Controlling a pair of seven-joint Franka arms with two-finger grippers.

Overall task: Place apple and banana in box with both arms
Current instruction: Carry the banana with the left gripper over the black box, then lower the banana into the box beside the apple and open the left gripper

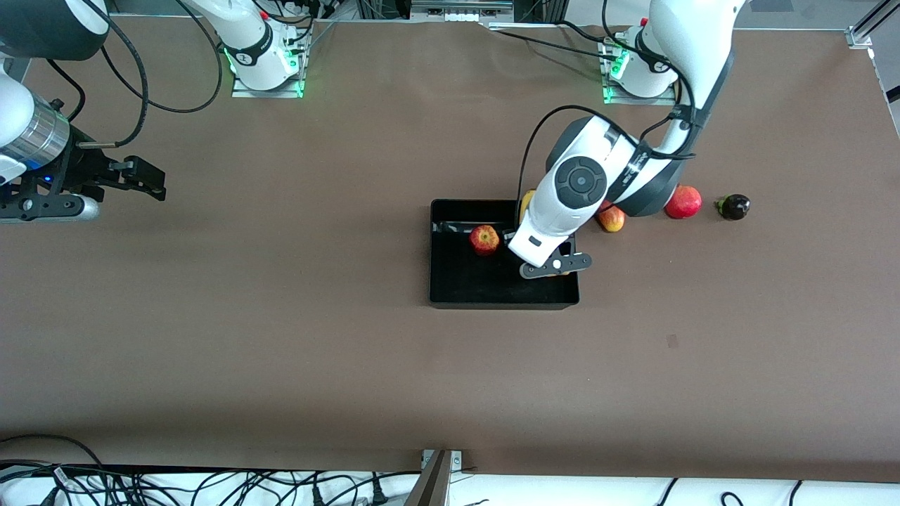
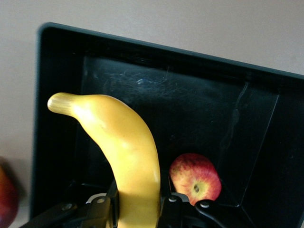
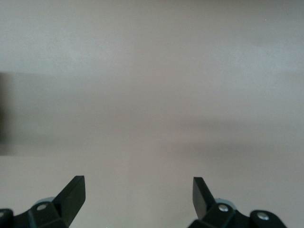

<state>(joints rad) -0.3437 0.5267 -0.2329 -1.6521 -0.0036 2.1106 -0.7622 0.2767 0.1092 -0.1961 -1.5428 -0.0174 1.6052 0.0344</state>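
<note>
Brown table (image 1: 281, 351) fills your view. Nearest the front camera sits the black box (image 1: 450, 295), the apple (image 1: 484, 239) resting inside it. Your left gripper (image 2: 137, 211) hangs over the box at the left arm's end, fingers pinching the banana (image 2: 123, 156). Farther from the camera, outside the box, lie a mango (image 1: 612, 219), a pomegranate (image 1: 683, 202) and a dark fruit (image 1: 733, 206). Your right gripper (image 3: 137, 194) waits, fingers spread wide, over bare table at the right arm's end.

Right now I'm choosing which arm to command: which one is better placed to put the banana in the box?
Left: its gripper is shut on the banana over the box; the right gripper waits open.
</note>
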